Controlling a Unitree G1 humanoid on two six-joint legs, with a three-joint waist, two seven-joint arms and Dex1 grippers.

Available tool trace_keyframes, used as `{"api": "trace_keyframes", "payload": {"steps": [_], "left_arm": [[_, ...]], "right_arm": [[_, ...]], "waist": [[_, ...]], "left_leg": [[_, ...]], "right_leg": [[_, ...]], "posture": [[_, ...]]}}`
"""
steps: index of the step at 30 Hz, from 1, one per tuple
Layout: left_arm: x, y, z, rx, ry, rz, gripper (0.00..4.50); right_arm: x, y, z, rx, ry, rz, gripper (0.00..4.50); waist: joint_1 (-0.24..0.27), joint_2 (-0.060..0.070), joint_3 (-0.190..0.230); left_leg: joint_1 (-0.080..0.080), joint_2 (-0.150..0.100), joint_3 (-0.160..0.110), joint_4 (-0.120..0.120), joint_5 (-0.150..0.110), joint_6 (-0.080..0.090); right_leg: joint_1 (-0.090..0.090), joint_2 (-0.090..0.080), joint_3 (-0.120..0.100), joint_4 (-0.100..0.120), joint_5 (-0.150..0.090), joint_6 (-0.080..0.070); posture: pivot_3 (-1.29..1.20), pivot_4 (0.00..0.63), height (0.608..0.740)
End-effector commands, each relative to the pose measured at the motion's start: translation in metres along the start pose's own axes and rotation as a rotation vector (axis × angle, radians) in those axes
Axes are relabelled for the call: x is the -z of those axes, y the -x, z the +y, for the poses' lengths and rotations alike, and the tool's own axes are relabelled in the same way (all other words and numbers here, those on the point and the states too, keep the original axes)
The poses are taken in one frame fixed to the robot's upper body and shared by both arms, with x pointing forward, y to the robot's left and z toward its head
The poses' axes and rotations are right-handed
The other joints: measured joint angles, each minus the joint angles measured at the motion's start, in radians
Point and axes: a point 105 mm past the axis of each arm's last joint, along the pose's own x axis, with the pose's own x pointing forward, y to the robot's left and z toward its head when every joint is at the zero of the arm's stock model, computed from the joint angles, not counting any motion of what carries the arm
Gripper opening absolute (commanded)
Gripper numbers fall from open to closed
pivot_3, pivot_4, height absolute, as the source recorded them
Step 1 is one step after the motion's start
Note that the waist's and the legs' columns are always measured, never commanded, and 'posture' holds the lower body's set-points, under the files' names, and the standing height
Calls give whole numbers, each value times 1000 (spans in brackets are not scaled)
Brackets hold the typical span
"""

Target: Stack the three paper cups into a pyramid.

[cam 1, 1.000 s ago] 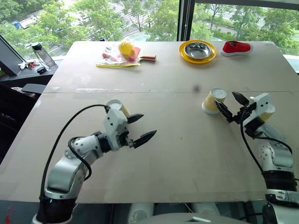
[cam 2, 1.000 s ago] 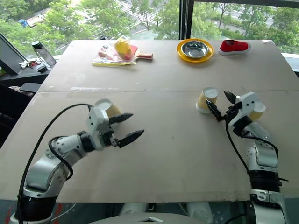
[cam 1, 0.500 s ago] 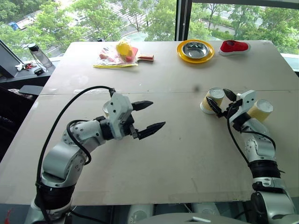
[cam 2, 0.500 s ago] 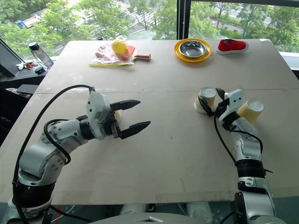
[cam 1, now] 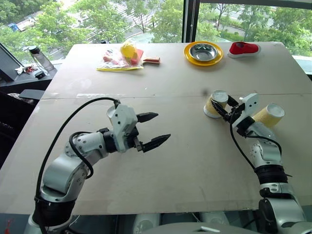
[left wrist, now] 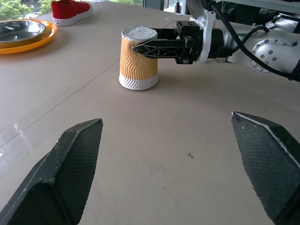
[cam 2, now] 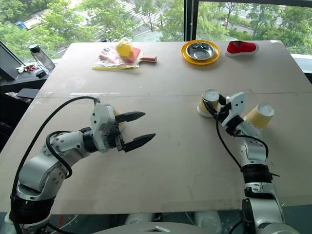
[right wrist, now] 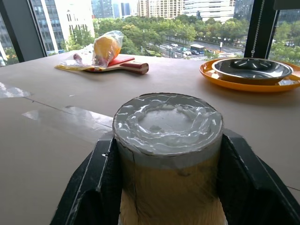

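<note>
R claw point(cam 1: 221, 105) clamped round upturned cup point(cam 1: 214, 104)

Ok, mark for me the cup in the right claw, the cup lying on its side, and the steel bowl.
Upside-down cup in right claw point(left wrist: 138, 58), left wrist view, ribbed side.
Tipped cup point(cam 1: 269, 115), left eye view, ribbed side near the rim.
Steel bowl point(cam 1: 203, 51), left eye view, inside of the bowl.
</note>
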Motion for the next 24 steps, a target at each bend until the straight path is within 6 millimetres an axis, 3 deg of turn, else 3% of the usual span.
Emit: {"api": "trace_keyframes", "payload": {"steps": [1, 5, 10, 14, 17, 19, 24], "left_arm": [[-7, 9, 5, -52, -60, -9, 4500], [-4, 25, 16, -144, -54, 1, 4500], [-2, 37, 24, -219, -65, 17, 4500], [-2, 42, 23, -242, -67, 22, 4500], [-1, 45, 21, -256, -66, 26, 4500], [-1, 46, 20, -266, -60, 11, 4500], [1, 38, 7, -199, -47, 12, 4500]], "right_arm": [[-20, -16, 26, -109, 42, -63, 1952], [-18, -42, 63, -200, 16, -75, 1952], [-7, -60, 83, -241, 21, -42, 1952], [-5, -69, 88, -254, 4, -39, 1952], [-6, -70, 93, -302, -28, -31, 3343], [-17, -69, 92, -297, -32, -88, 4346], [-32, -50, 84, -279, 15, -144, 4439]], "waist": [[-1, 0, 0], [-11, 0, 0], [-14, -1, 0], [-17, -1, 0], [-19, -1, 0], [-19, -1, 0], [-17, -1, 0]], "left_leg": [[0, 0, 0, 0, 0, 0], [0, 0, 0, 0, 0, 0], [0, 0, 0, 0, 0, 0], [0, 0, 0, 0, 0, 0], [0, 0, 0, 0, 0, 0], [0, 0, 0, 0, 0, 0], [0, 0, 0, 0, -2, 2]], "right_leg": [[0, 0, 0, 0, 0, 0], [-1, 0, 0, 2, 0, 0], [-2, -1, 0, 2, 0, 0], [-2, 0, 0, 3, 0, 0], [-3, 0, 0, 3, 0, 0], [-3, 0, 1, 3, 0, 0], [-3, -1, 0, 3, 0, 0]], "posture": [[0, 150, 740], [0, 150, 740], [0, 150, 740], [0, 150, 740], [0, 150, 740], [0, 150, 740], [0, 150, 740]]}}
